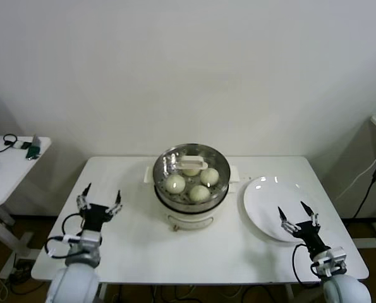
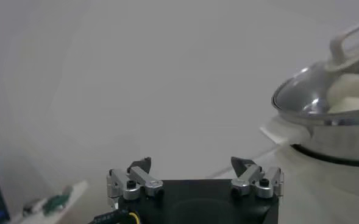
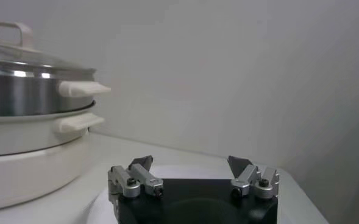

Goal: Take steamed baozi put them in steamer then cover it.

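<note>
Step in hand: as I judge it, the work is at its end. All four buns point(image 1: 192, 178) sit inside the steamer point(image 1: 164, 192), and the lid point(image 1: 169, 161) lies on top with its white bar handle point(image 1: 192, 165) up.
Next move: nothing left to grasp that I can see. If anything, only a check that the lid rests flat on the steamer's rim all the way round, and keeping both arms clear of it.
Left hand point(image 1: 100, 201): fingers spread wide, holding nothing and touching nothing. It hovers over the table point(image 1: 131, 246), with the steamer well off to its right and a little ahead.
Right hand point(image 1: 297, 216): fingers spread too, empty. It hangs over the near edge of the white plate point(image 1: 263, 197), well clear of the plate. The steamer stands ahead of it and to its left.
Buns: seen through the glass, close together in the basket, ahead of both hands and between them.
Lid: seated on the steamer, looking level in the right wrist view; in the left wrist view its rim meets the metal wall with no gap that I can make out.
Plate: bare, just right of the steamer, under my right hand.
Risk: a careless sweep of either arm could knock the lid askew.
</note>
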`<state>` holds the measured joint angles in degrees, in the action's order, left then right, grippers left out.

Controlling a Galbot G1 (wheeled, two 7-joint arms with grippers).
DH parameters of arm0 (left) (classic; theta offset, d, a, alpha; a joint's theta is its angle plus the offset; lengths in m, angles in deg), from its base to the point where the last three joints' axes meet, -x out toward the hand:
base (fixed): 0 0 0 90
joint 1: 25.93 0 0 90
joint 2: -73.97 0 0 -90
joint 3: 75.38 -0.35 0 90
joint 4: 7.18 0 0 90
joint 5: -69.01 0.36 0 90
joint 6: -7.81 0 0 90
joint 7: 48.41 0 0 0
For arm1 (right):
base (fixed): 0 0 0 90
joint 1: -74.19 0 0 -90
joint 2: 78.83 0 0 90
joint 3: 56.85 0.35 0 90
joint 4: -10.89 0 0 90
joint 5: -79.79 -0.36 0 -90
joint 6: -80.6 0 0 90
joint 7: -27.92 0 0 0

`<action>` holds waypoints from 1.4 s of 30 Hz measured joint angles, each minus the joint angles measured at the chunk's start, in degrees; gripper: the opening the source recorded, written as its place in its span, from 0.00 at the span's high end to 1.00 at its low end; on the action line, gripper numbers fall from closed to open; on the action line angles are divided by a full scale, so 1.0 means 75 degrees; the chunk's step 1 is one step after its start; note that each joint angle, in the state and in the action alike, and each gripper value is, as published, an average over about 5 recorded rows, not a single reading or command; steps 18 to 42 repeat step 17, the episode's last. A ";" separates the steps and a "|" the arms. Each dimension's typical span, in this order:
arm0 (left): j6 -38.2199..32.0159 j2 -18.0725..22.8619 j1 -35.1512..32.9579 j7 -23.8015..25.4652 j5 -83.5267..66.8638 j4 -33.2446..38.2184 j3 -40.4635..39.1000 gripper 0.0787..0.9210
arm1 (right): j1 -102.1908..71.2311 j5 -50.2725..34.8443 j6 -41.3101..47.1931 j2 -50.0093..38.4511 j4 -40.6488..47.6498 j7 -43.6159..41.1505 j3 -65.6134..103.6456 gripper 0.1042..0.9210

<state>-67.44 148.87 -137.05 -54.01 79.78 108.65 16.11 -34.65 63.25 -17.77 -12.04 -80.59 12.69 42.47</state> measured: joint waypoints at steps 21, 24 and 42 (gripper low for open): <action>-0.2239 0.0838 -0.0976 0.0142 -0.1177 -0.0444 0.0799 0.12 | -0.0294 -0.0230 -0.0197 -0.0047 -0.0206 0.0026 0.0035 0.12; -0.2239 0.0838 -0.0976 0.0142 -0.1177 -0.0444 0.0799 0.12 | -0.0294 -0.0230 -0.0197 -0.0047 -0.0206 0.0026 0.0035 0.12; -0.2239 0.0838 -0.0976 0.0142 -0.1177 -0.0444 0.0799 0.12 | -0.0294 -0.0230 -0.0197 -0.0047 -0.0206 0.0026 0.0035 0.12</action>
